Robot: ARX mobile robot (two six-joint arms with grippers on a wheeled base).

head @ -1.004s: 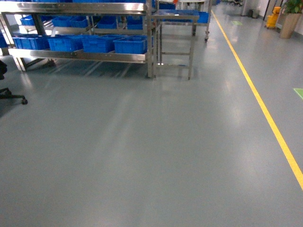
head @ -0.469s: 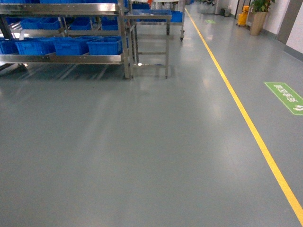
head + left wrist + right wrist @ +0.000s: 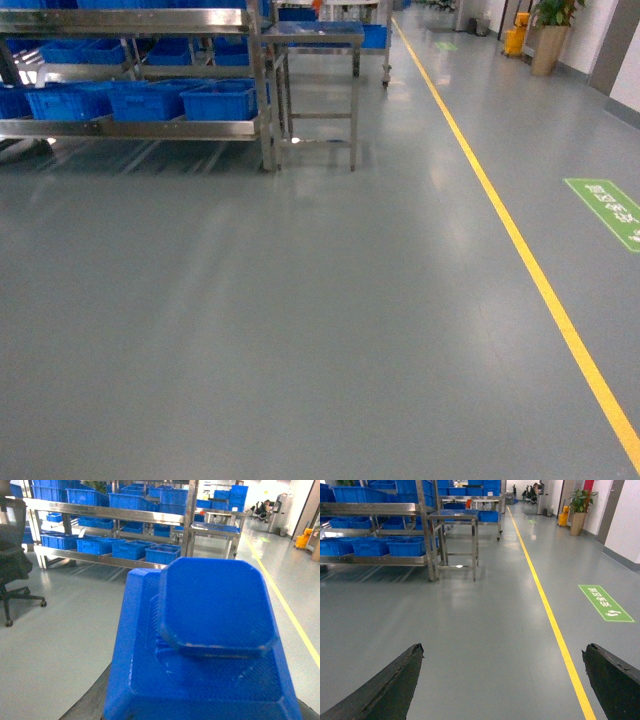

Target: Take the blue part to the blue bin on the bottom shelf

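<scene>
Here, left gripper (image 3: 200, 700) holds blue part (image 3: 210, 630); right gripper (image 3: 502, 680) wide apart, holding nothing; bottom shelf (image 3: 130, 128) at 11 o'clock.

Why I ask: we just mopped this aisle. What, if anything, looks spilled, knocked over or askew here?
Nothing stands out. The floor shows only glare, no spill or debris. The bins sit in a row on the bottom shelf, and the small table stands upright beside the rack. The blue part fills the left wrist view.
</scene>
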